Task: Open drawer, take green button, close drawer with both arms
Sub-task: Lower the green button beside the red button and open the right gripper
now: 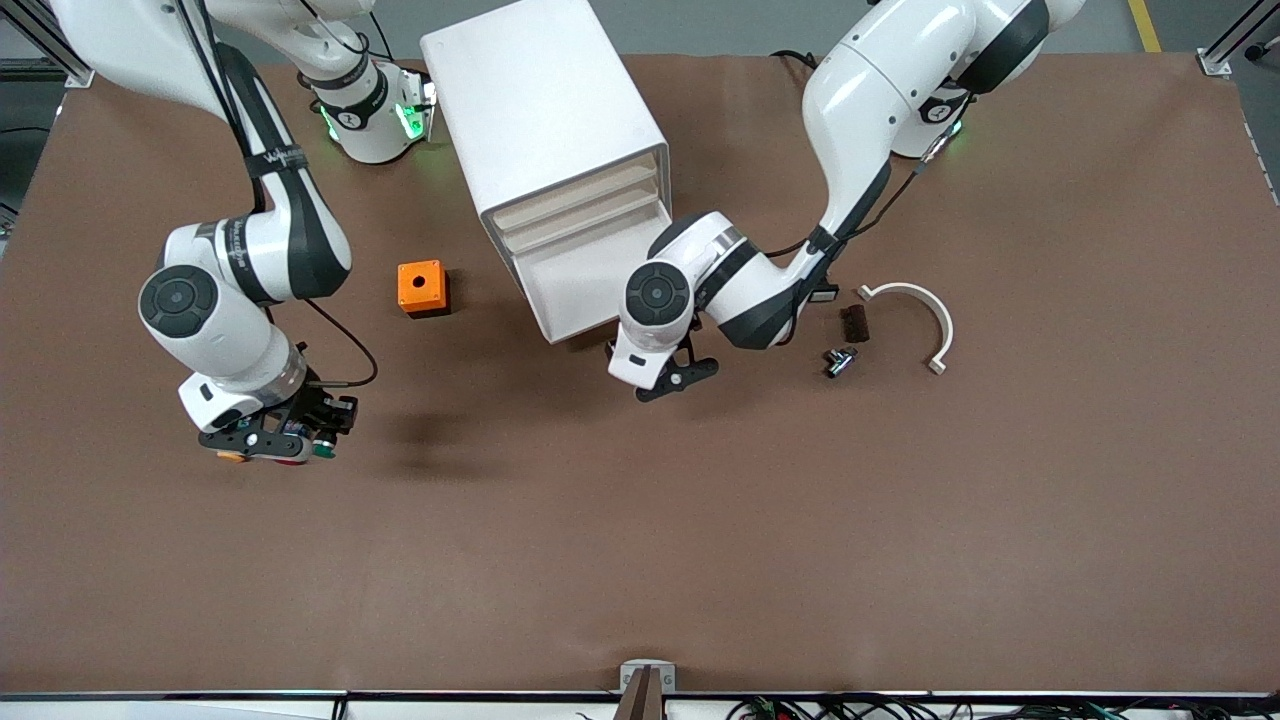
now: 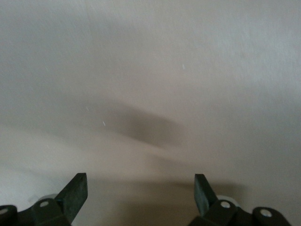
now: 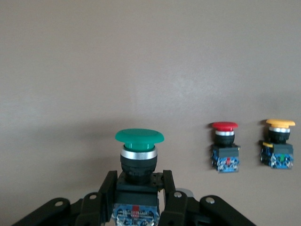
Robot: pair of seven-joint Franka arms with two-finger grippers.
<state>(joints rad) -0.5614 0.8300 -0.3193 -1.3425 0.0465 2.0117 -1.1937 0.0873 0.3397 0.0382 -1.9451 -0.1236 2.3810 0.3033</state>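
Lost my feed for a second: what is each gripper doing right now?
Left gripper: jaws open, holding nothing, at the front of the white cabinet.
Right gripper: jaws shut on the green button.

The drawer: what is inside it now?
The open drawer shows only bare white floor; the left tool and its arm cover one corner. The button is in the right tool.

The drawer (image 1: 585, 285), a shallow white tray third from the cabinet's top, stood pulled out. The button (image 3: 139, 157), with a round green cap on a black-and-blue body, was clamped by its body between the right gripper's (image 3: 138, 195) fingers above the table.
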